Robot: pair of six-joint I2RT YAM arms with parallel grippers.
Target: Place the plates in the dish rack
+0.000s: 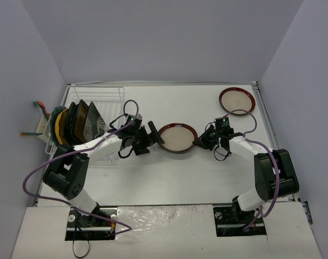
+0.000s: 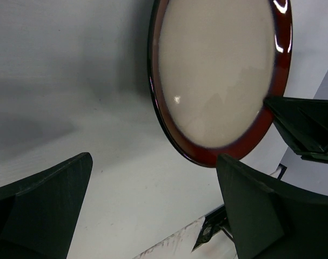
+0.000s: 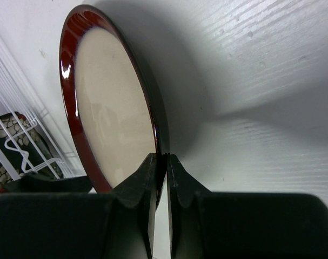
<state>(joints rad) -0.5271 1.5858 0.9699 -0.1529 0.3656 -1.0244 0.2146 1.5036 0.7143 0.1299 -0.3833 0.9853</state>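
Pinching the near-right rim of 1 round cream plate w/ red rim (image 1: 177,137) (image 3: 112,118), the right gripper (image 1: 199,142) (image 3: 161,167) is holding it tilted at mid-desk, jaws narrow w/ only the rim between them. The left gripper (image 1: 153,138) (image 2: 153,216) is hovering just beside the plate's left edge, jaws spread wide, gripping nothing; in the left wrist view the plate (image 2: 218,70) is sitting ahead of the gap. A 2nd red-rimmed plate (image 1: 236,101) is lying flat near the far-right corner of the desk (image 1: 169,178), well apart from both grippers. So 2 plates are outside the dish rack (image 1: 107,93). Racked plates (image 1: 80,121) are standing on edge at its left end: teal, yellow, black ones, overlapping too much for a firm count. 1 caddy (image 1: 42,123) is hanging on the rack's left side.
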